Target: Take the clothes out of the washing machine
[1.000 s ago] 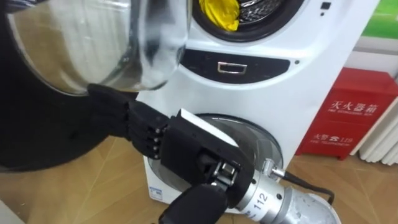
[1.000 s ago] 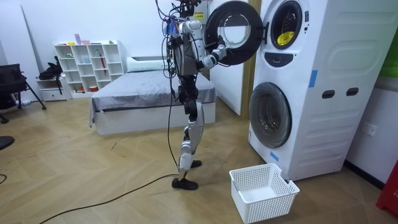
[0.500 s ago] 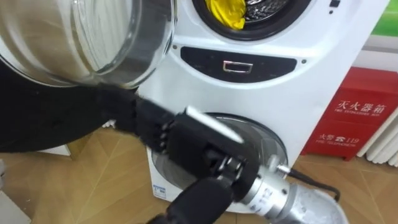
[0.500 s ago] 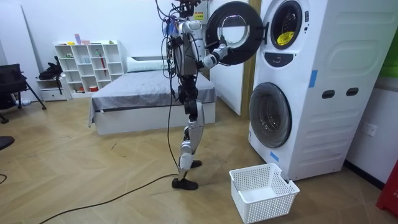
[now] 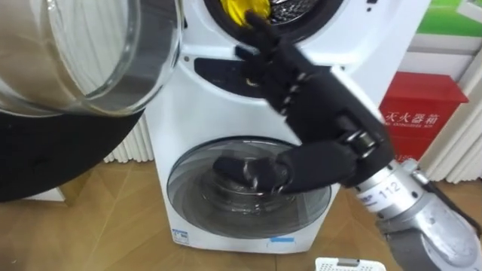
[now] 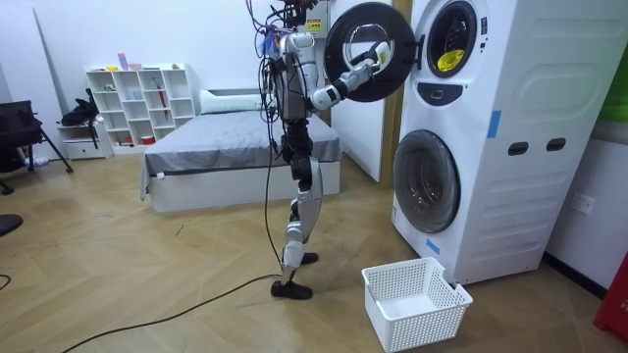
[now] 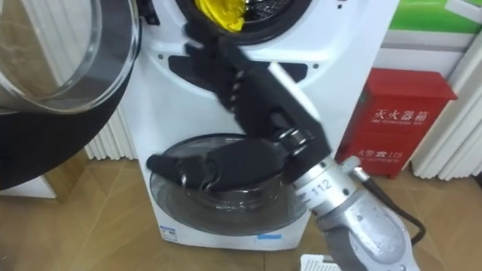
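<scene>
Above, yellow cloth (image 5: 242,10) in drum (image 5: 295,7), right hand (image 5: 320,94) nearby

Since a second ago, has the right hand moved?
Yes. In the room view the right hand rose from the open door's lower rim, up and toward the upper drum opening.
</scene>
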You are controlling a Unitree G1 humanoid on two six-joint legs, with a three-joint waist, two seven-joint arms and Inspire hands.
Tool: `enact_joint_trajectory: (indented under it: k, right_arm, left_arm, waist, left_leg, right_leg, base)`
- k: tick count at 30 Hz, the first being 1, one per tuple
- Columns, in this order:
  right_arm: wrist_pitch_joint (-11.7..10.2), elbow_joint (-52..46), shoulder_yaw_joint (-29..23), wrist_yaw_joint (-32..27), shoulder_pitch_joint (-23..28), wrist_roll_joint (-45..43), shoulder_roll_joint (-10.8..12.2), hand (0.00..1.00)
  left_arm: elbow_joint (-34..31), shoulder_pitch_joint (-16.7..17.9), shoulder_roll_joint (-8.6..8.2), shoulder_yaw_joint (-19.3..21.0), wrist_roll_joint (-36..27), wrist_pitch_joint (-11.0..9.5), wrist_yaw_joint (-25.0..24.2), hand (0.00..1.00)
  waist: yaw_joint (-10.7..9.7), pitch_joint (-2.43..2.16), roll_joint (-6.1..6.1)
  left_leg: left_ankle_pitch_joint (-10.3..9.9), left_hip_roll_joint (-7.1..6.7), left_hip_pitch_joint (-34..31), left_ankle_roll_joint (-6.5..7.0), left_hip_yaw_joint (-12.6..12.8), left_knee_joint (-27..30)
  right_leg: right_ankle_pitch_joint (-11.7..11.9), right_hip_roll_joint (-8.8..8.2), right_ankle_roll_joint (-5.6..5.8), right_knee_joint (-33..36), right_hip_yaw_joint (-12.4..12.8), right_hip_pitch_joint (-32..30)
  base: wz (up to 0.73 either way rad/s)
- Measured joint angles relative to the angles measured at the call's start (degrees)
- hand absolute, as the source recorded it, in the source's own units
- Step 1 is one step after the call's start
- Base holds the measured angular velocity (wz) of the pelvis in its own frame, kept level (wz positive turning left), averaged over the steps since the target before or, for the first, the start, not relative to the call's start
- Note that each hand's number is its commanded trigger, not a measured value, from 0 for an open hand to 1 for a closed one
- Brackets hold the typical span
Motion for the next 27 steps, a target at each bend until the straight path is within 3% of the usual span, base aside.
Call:
enact_joint_trajectory:
  k: [11,15,18,21,23,25,27]
  right_arm:
    - [-1.11,5.74,0.05,-6.38,-1.41,-0.56,-1.14,0.00]
    - [-1.13,8.39,0.24,-6.26,-1.62,-1.01,-1.12,0.00]
    - [-1.14,12.90,0.16,-6.75,-2.35,-0.82,-1.08,0.00]
    - [-1.14,15.97,0.20,-8.24,-3.97,-0.82,-0.87,0.00]
    - [-1.15,16.00,0.20,-9.54,-4.75,-0.87,-0.91,0.00]
    - [-1.15,16.01,0.20,-10.29,-5.84,-1.19,-0.94,0.00]
    - [-1.19,16.01,0.23,-10.68,-7.01,-0.65,-0.87,0.00]
  left_arm:
    - [0.48,0.41,-0.01,-0.02,0.66,0.50,1.92,0.00]
    - [2.14,0.04,0.25,0.45,0.72,0.73,3.00,0.00]
    - [2.47,0.73,0.48,1.88,0.75,1.58,3.07,0.00]
    - [2.66,1.83,0.61,1.63,0.95,2.97,3.05,0.00]
    - [2.67,2.52,0.54,1.69,2.26,4.05,3.04,0.00]
    - [2.76,2.96,0.51,1.76,4.67,5.63,3.04,0.00]
    - [3.38,3.50,0.23,1.74,4.70,5.71,3.03,0.00]
  waist:
    - [0.28,0.37,0.09]
    - [1.78,0.42,-0.06]
    - [3.29,0.52,0.07]
    - [4.03,0.51,-0.14]
    - [4.72,0.48,-0.13]
    - [5.06,0.26,-0.50]
    - [5.15,0.28,-0.24]
  left_leg:
    - [-0.11,0.39,1.25,0.03,-0.19,0.90]
    - [-2.81,2.37,-1.25,-0.67,-0.44,7.17]
    - [-5.72,4.51,-3.83,-1.53,-0.62,13.00]
    - [-6.57,5.79,-5.35,-2.07,-0.66,15.69]
    - [-6.32,6.00,-5.96,-2.44,-0.65,15.75]
    - [-4.66,5.99,-6.30,-2.55,-0.68,14.07]
    - [-3.74,5.94,-6.48,-2.70,-0.79,13.35]
  right_leg:
    - [-0.01,0.22,0.01,0.05,-0.10,1.80]
    - [-0.16,1.82,-0.23,0.40,0.12,1.86]
    - [-1.47,3.37,-1.83,2.42,0.82,1.54]
    - [-3.05,3.98,-2.60,4.63,1.23,0.42]
    - [-3.14,3.94,-2.87,4.58,1.44,-0.45]
    - [-3.35,3.61,-3.24,5.10,1.32,-1.52]
    - [-3.25,3.50,-3.53,5.19,1.16,-2.05]
  base:
    - [0.00]
    - [-0.02]
    - [-0.05]
    - [-0.03]
    - [-0.05]
    - [0.09]
    - [0.09]
